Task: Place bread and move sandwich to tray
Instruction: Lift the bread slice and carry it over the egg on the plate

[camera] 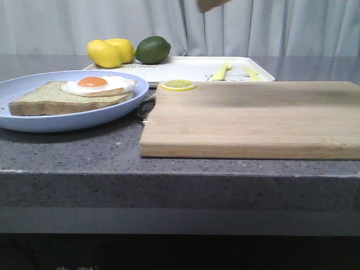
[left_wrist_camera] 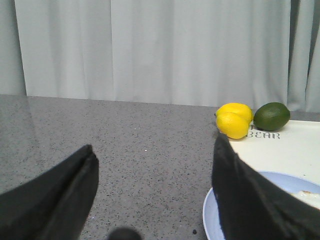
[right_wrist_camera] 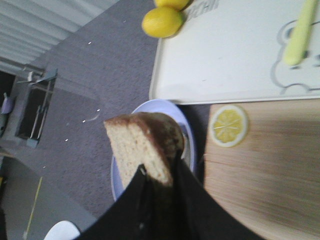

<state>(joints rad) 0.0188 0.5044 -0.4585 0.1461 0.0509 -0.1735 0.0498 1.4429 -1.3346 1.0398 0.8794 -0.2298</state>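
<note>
Front view: the blue plate [camera: 34,121] is sitting at the left of the tabletop [camera: 180,169], carrying one slice [camera: 62,100] with the fried egg [camera: 97,85] on top. The cutting board [camera: 253,121] is lying just beside the plate; the white tray [camera: 185,70] is lying behind both, holding yellow utensils [camera: 222,71]. A brown scrap at the top edge is probably the raised bread.

Left wrist view: the left gripper [left_wrist_camera: 155,200] is hanging with jaws released and nothing between them, close beside the plate rim.

Right wrist view: the right gripper [right_wrist_camera: 162,175] is holding the bread [right_wrist_camera: 142,142] with jaws clenched on one edge, the slice standing on edge high up to the right of the plate. By my judgement the coming move is to the left and down, to bring the slice over the egg, the slice needing to be laid flat
</note>
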